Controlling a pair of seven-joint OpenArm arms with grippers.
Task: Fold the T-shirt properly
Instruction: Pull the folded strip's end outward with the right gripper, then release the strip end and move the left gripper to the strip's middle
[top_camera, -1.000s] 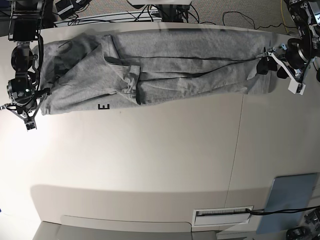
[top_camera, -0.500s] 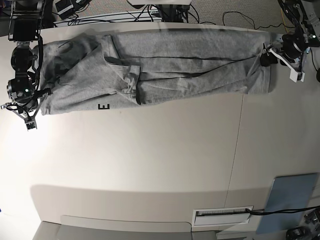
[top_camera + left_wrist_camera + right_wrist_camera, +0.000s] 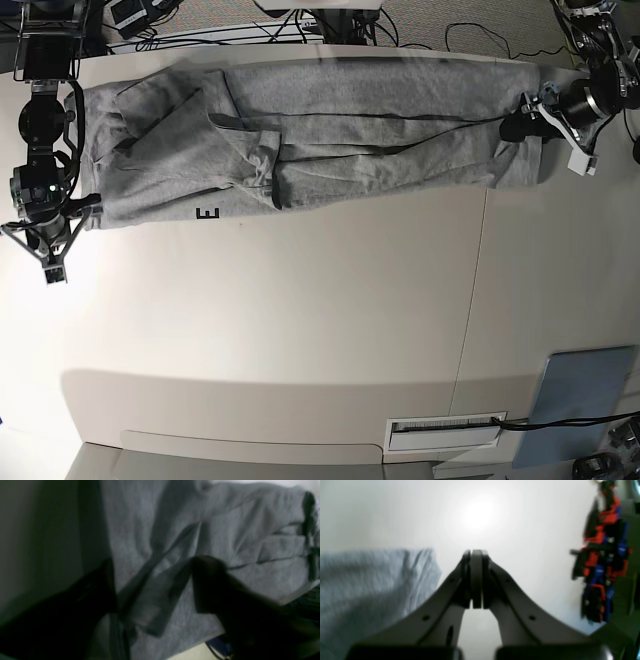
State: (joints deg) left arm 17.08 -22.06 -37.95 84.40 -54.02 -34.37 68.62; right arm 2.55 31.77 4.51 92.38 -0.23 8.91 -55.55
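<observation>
Grey T-shirt (image 3: pixel 330 130) lies stretched across the table (image 3: pixel 300 330). Left gripper (image 3: pixel 527 118) sits spread open over its edge; right gripper (image 3: pixel 473 555) is pinched closed, holding nothing.

The T-shirt (image 3: pixel 330 130) is heather grey, speckled light and dark, with one black block letter (image 3: pixel 207 213) at its edge. It lies on a pale cream surface (image 3: pixel 300 330). My right fingers (image 3: pixel 476 577) are dark grey — beyond them, a red, blue and black cluster (image 3: pixel 605 562). A grey-blue panel (image 3: pixel 580 400) sits near the corner.
</observation>
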